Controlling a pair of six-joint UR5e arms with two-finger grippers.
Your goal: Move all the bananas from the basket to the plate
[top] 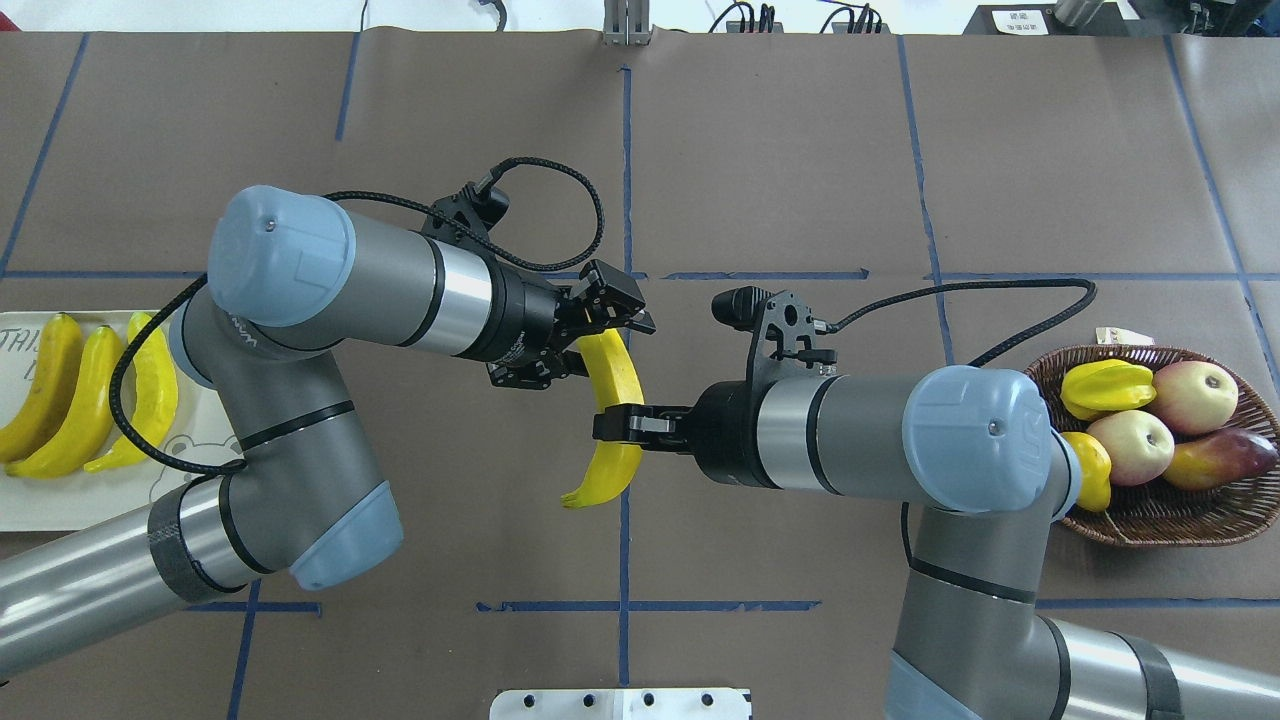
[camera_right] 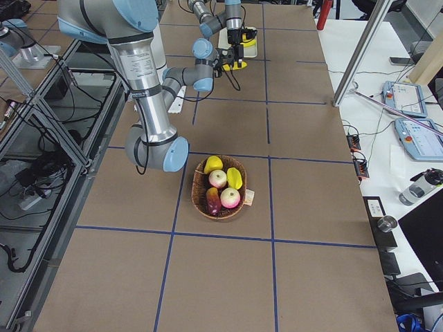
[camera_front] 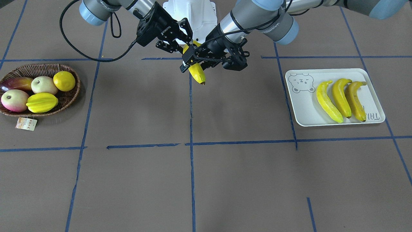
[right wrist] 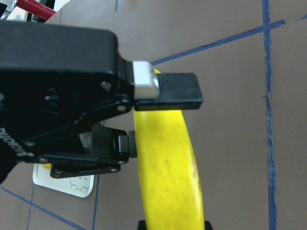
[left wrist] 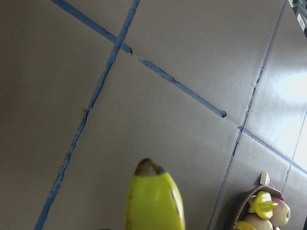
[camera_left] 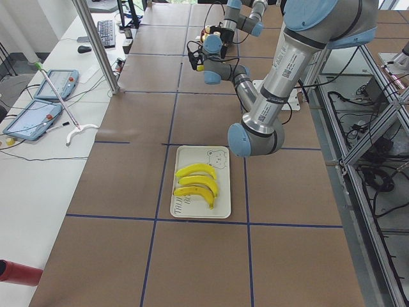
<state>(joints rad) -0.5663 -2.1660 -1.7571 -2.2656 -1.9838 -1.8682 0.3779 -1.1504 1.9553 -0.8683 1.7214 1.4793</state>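
Observation:
One yellow banana (camera_front: 198,73) hangs in mid-air over the table's middle, held by my right gripper only. My left gripper (top: 600,340) is open and closing around its far end, and its dark tip shows in the left wrist view (left wrist: 153,201). My right gripper (top: 622,425) is shut on its middle, with fingertips on both sides of it in the right wrist view (right wrist: 168,167). Three bananas (camera_front: 341,96) lie side by side on the white bear plate (camera_front: 305,112). The wicker basket (camera_front: 42,66) holds no banana.
The basket holds a yellow starfruit (camera_front: 42,102), a lemon (camera_front: 64,81), two apples (camera_front: 44,84) and a dark mango (camera_front: 16,83), and a paper tag (camera_front: 26,123) hangs from it. Blue tape lines cross the brown table. Both arms meet over the middle.

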